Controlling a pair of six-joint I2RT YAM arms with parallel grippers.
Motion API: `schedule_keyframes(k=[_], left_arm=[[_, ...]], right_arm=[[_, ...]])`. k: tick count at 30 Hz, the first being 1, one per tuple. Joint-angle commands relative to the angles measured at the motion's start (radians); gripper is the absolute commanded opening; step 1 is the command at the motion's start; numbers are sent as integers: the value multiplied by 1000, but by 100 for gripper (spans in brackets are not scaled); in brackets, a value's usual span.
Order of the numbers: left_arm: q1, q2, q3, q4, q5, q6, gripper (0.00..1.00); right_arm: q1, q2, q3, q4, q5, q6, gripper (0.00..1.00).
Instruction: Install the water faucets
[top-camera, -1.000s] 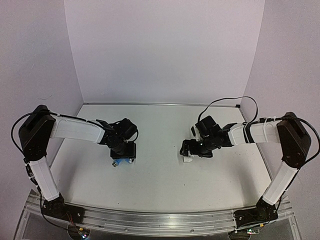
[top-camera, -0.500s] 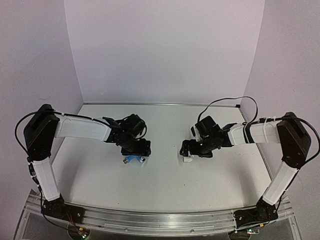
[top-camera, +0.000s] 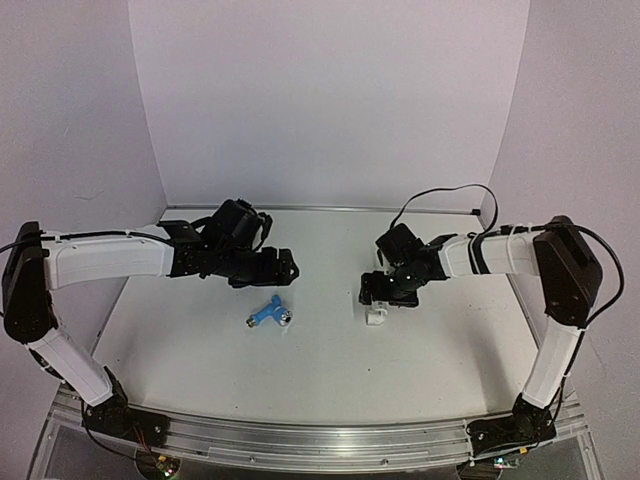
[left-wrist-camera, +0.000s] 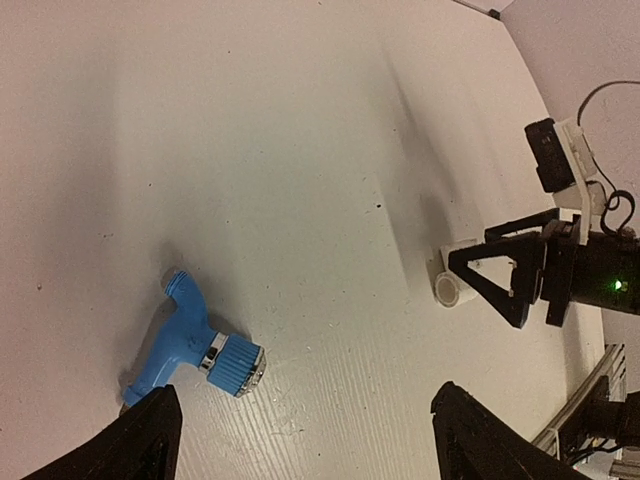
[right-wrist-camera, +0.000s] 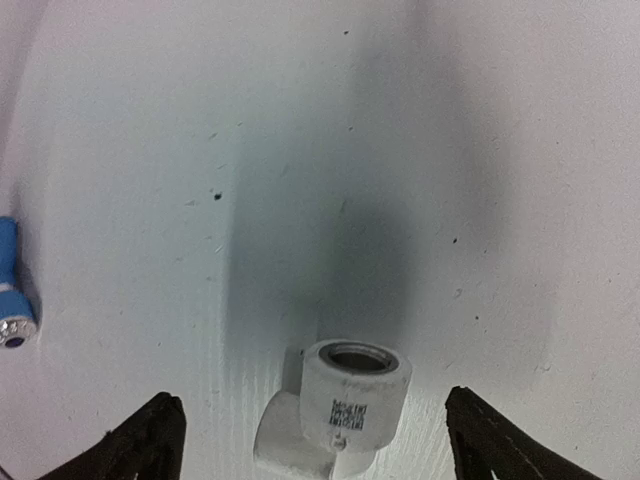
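Nearest me, the tap (top-camera: 269, 316) lies loose on its side. Just beyond it my left pincer (top-camera: 283, 268) hangs wide and empty. My right pincer (top-camera: 385, 290) gapes over the white fitting (top-camera: 376, 318). Closing off-centre could topple it.

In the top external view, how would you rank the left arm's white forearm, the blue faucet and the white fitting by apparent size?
1. left arm's white forearm: by far the largest, though it is raised nearer the camera.
2. blue faucet.
3. white fitting: smaller than the faucet. Both lie at a similar distance, so this ranking holds.
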Motion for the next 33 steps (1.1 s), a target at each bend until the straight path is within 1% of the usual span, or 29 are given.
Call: schedule_keyframes(k=[1,3,6,9,12,17,22,25,28,31,33], left_arm=[[1,-40,-35,22,0,-8,90],[1,-45,-43,27,3,-12,90],[1,-52,-57,30,2,-12,90],[1,-57,-64,32,1,-11,90],[2,-58,-68,36,-1,-10,90],[1,-58,-75,45,0,-11,91],[1,-66,-82,54,5,-13,91],[1,-70,-90,61,9,-14,91],[2,-75,-100,75,21,-18,92],[1,-75,-110,96,46,-22,93],[1,-79,-124,130,90,-27,94]], right_arm=[[0,92,103,-138,116,38,81],[1,110,116,-139,109,42,78],[0,144,148,-159,105,37,69],[2,160,160,-174,107,28,63],[2,157,162,-174,85,18,58],[3,137,151,-146,39,1,46],[2,73,86,-53,-4,1,33],[3,21,27,26,-45,1,29],[2,-21,-19,104,-85,5,22],[3,-45,-54,175,-170,3,19],[2,-64,-97,273,-256,18,19]])
